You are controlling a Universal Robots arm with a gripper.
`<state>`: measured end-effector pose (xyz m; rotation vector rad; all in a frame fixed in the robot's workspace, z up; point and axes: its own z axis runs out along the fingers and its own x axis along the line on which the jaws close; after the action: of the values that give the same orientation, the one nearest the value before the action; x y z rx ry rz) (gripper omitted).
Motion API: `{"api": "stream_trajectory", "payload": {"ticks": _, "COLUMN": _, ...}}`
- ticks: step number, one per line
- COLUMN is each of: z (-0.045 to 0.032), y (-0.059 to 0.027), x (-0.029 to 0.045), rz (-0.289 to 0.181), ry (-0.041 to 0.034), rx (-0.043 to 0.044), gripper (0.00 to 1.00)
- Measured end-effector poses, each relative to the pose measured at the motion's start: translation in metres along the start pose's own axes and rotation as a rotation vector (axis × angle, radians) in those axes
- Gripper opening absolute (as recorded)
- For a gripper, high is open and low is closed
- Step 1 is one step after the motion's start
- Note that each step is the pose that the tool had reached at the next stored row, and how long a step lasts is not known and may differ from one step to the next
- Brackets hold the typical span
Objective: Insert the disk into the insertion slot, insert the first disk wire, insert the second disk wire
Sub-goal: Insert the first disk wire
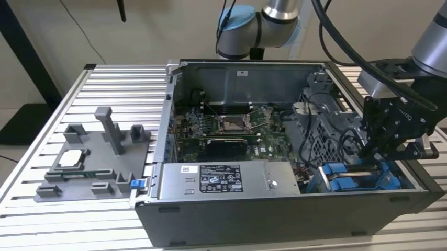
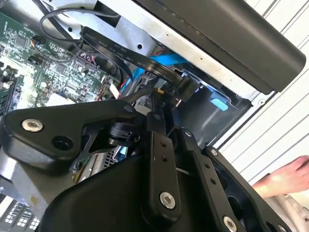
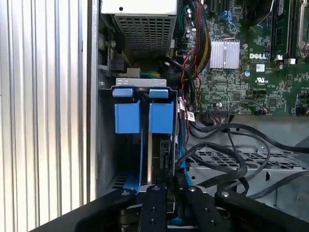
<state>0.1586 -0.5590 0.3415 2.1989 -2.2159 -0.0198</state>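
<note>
The disk (image 3: 158, 154) stands on edge inside the insertion slot (image 3: 107, 145), under one of two blue carrier tabs (image 3: 161, 116). In the exterior view the slot (image 1: 359, 180) is at the case's near corner on the exterior view's right, and my gripper (image 1: 378, 157) hangs just above it. In both wrist views my gripper (image 3: 171, 186) has its jaws drawn close together over the disk's rear end. They pinch a black disk wire (image 2: 145, 94) at its connector (image 2: 187, 87), where a flat black cable (image 2: 120, 48) also ends. My gripper (image 2: 166, 104) sits right against that connector.
The open computer case holds a motherboard (image 1: 223, 125), a silver power-supply box (image 1: 223, 180) and loose black cables (image 3: 231, 159) beside the bay. A grey fixture (image 1: 77, 162) with small parts lies on the slatted table. A hand (image 2: 285, 179) rests outside the case.
</note>
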Motion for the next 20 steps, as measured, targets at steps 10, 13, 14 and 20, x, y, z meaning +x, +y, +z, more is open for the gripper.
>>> {"api": "stream_trajectory", "payload": {"ticks": 10, "z": 0.0021, "y": 0.002, "x": -0.0011, "rz": 0.001, "ry": -0.0002, "rx": 0.012, "gripper": 0.0}}
{"api": "stream_trajectory", "payload": {"ticks": 13, "z": 0.0014, "y": 0.002, "x": -0.0012, "rz": 0.001, "ry": -0.0003, "rx": 0.0121, "gripper": 0.0}}
{"api": "stream_trajectory", "payload": {"ticks": 14, "z": -0.0004, "y": 0.0021, "x": -0.0011, "rz": 0.001, "ry": -0.0005, "rx": 0.012, "gripper": 0.0}}
{"api": "stream_trajectory", "payload": {"ticks": 20, "z": -0.0037, "y": 0.0024, "x": -0.0004, "rz": 0.003, "ry": 0.0006, "rx": 0.0125, "gripper": 0.0}}
